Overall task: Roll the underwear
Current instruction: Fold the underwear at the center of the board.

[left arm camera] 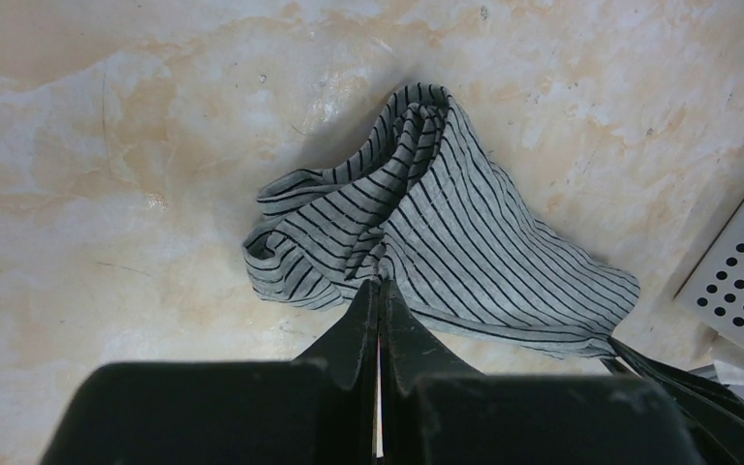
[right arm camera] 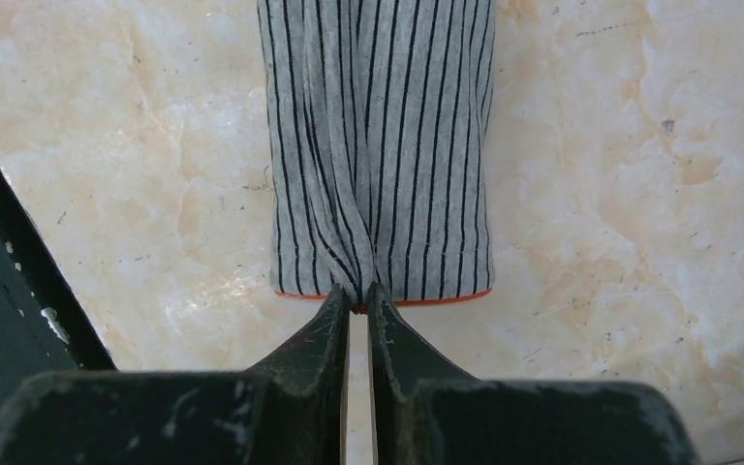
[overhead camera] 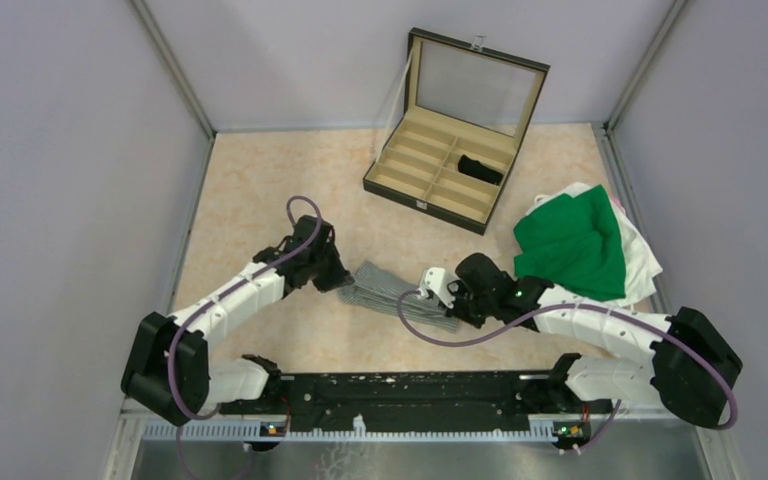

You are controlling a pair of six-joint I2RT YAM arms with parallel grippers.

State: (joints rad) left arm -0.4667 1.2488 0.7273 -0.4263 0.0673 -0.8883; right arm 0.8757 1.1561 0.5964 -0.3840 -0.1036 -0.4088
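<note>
One tabletop [overhead camera: 260, 190]: striped underwear [overhead camera: 392, 290] is laid at its middle, between both arms.
Underwear: narrow strip, bunched at the left end.
Left pincer [left arm camera: 380, 287]: clenched on a bunched fold.
Right pincer [right arm camera: 358, 293]: clenched on the orange-edged hem.
Risk: the thin hem could be slipped free by uneven pulling.

The white-and-black left arm [overhead camera: 235, 295] bends at its elbow and reaches forward-right. Its black two-finger left gripper [left arm camera: 380, 283] sits low, pinched tight on grey striped cloth [left arm camera: 465, 242]. The matching right arm [overhead camera: 600, 325] stretches leftward, and its right gripper [right arm camera: 358, 291] is likewise clamped on the cloth's edge.
</note>
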